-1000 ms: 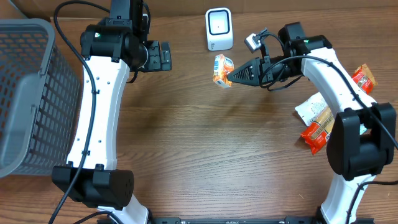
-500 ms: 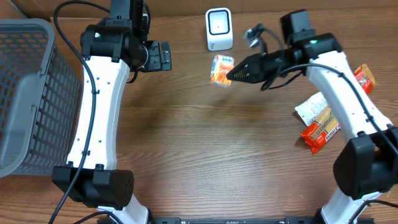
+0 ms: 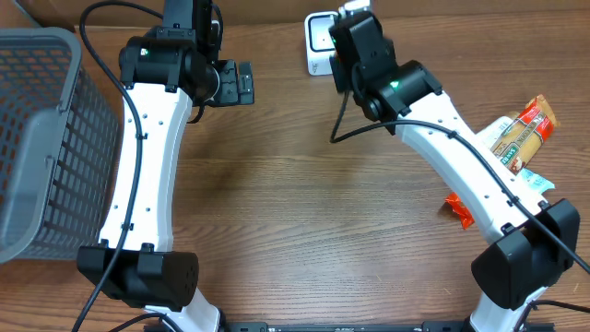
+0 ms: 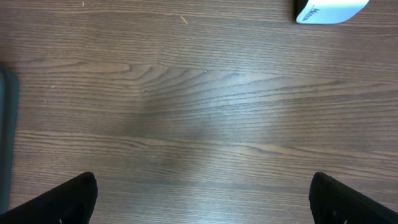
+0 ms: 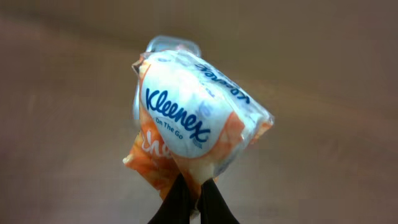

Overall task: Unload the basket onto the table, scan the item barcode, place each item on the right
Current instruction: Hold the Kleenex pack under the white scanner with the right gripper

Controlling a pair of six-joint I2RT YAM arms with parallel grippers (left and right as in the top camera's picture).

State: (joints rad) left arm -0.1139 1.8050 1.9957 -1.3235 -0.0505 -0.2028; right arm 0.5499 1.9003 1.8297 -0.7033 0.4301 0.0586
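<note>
The right arm has swung in toward the barcode scanner (image 3: 317, 48) during the last second. Before, it held the tissue pack out in the open, just in front of the scanner. Now its wrist hangs right over the scanner and covers one side of it, so from above I cannot see the pack any more.

The wrist camera shows it well: the right hand (image 5: 194, 202) is closed tight, and its two tips pinch the bottom seam of the Kleenex tissue pack (image 5: 189, 124), which stands up above them, a little tilted. The printed front looks at this camera and no barcode shows on it. Perhaps the code is on the other side, turned to the scanner.

I judge that the pack is now being presented for the reading.

The left hand (image 3: 238, 83) waits well to the side of the scanner, fully open and empty, above bare bench (image 4: 199, 93).
</note>
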